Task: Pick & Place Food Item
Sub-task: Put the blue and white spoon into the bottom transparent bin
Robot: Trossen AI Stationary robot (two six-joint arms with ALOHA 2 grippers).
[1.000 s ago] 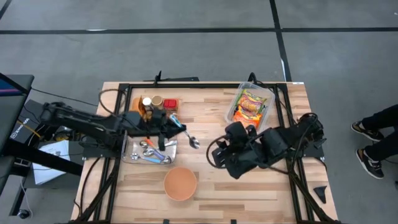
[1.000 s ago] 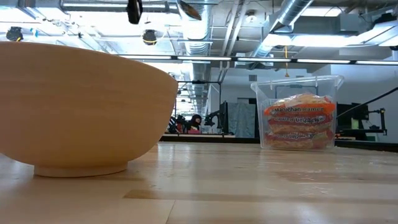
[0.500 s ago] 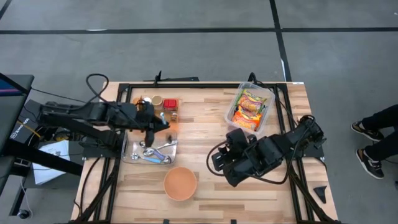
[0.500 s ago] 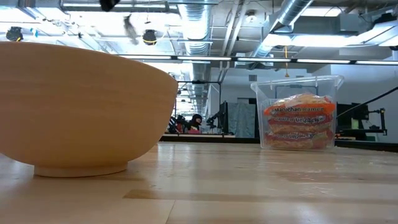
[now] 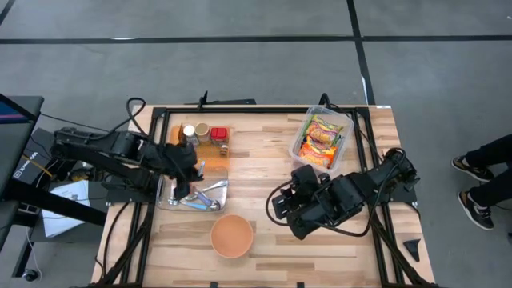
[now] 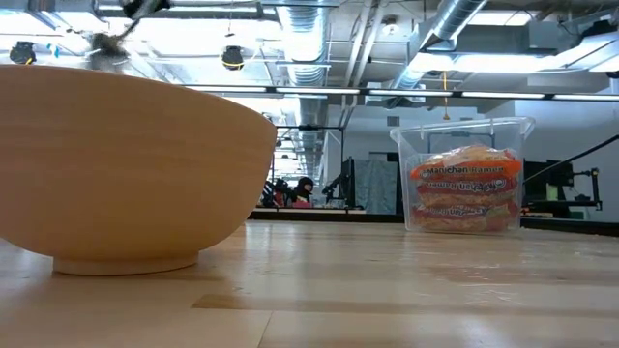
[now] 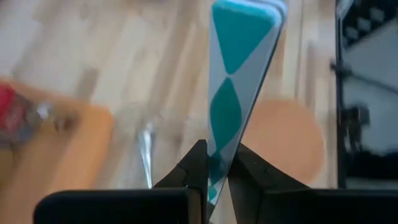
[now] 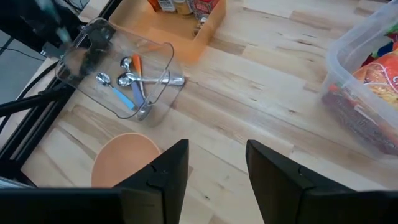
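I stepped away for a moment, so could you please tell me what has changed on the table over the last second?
The left gripper, fingers shut on a teal-and-white spoon handle, swung from past the clear cutlery tray's right edge back over the tray. The right gripper drew slightly toward the table's front edge. The wooden bowl, the clear noodle tub and the orange condiment tray stayed put.

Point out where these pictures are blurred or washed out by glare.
Left wrist view: sharp teal-patterned handle pinched in the left hand, background smeared. Low view: ceiling lights glare; the bowl looms large. Right wrist view: the utensil tray is blurred at its far edge.
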